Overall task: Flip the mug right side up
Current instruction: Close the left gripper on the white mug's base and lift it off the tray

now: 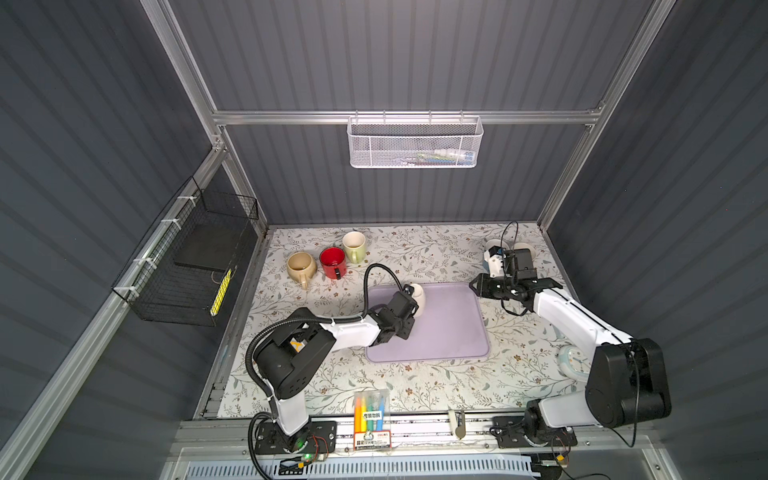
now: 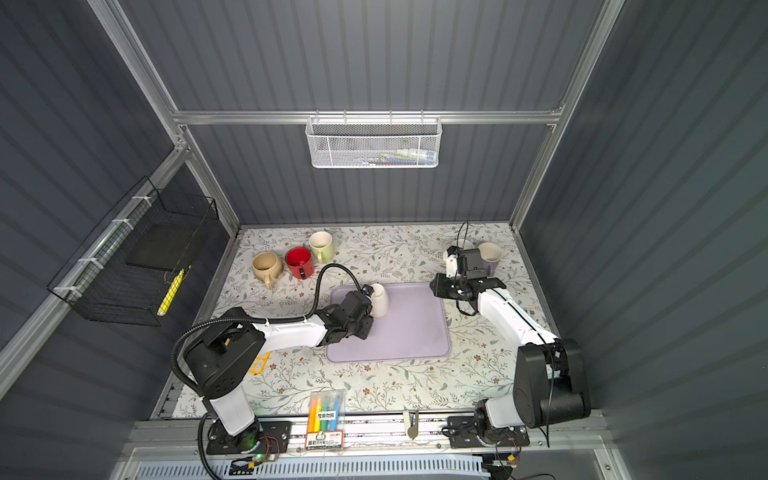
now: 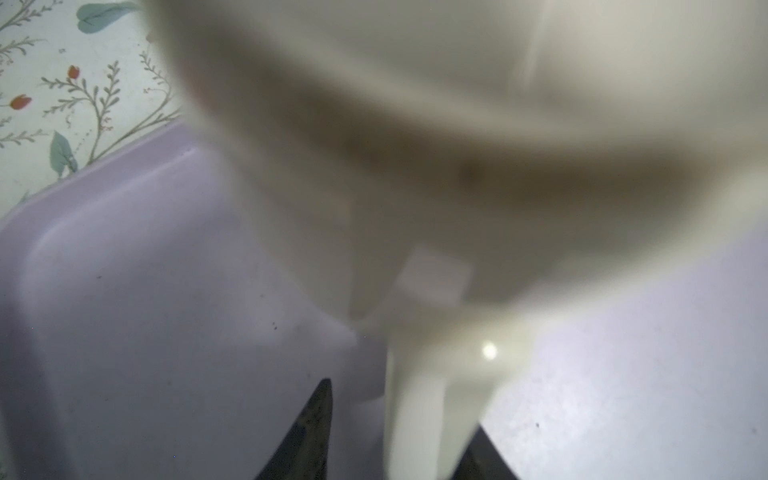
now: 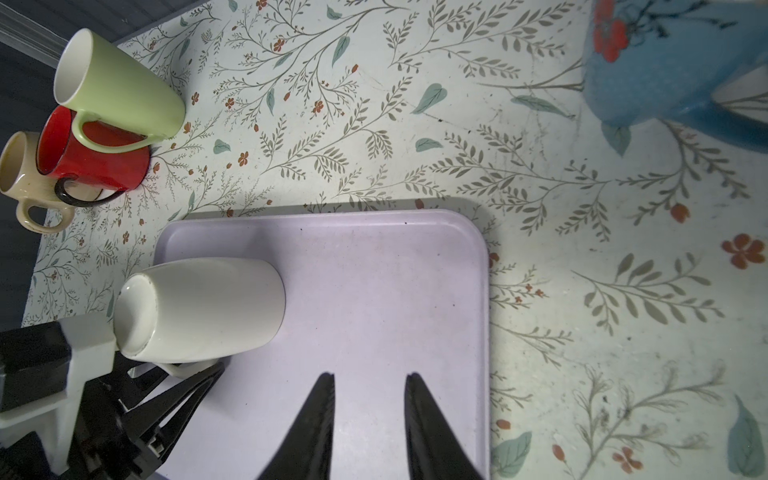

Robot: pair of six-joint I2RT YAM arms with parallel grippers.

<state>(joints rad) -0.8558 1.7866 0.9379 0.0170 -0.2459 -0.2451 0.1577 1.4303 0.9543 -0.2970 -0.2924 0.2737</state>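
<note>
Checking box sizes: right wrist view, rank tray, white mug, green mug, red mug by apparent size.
1. tray
2. white mug
3. green mug
4. red mug, partly hidden by the green one
White mug is nearer the camera; true sizes unsure.

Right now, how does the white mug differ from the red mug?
The white mug stands mouth-down on the lilac tray; the red mug stands mouth-up on the floral table. The white mug is taller and slimmer; the red mug is squat. Both have one handle.
</note>
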